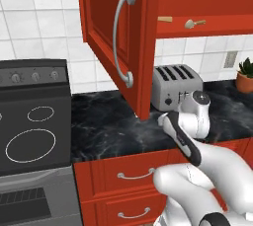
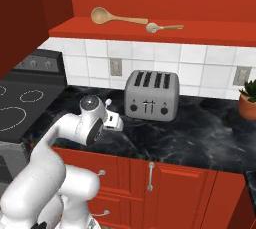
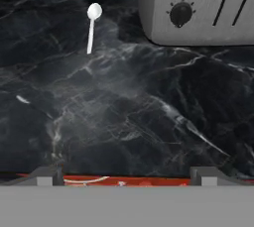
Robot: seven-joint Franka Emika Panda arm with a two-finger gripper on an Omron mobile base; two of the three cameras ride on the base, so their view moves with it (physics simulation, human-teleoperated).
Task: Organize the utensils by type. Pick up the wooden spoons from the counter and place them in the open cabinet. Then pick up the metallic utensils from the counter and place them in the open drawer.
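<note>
Arm bent forward, hand spread wide, empty

Toaster cut by frame edge; wooden spoon half-hidden (behind door).

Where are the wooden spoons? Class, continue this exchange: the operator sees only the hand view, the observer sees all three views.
Observer: Both wooden spoons lie on the cabinet shelf, above the toaster.
Operator: I see a metal spoon left of the toaster. What stands farther right?
Observer: A potted plant, on the counter.
Operator: And where the counter ends on the left?
Observer: A black stove.
</note>
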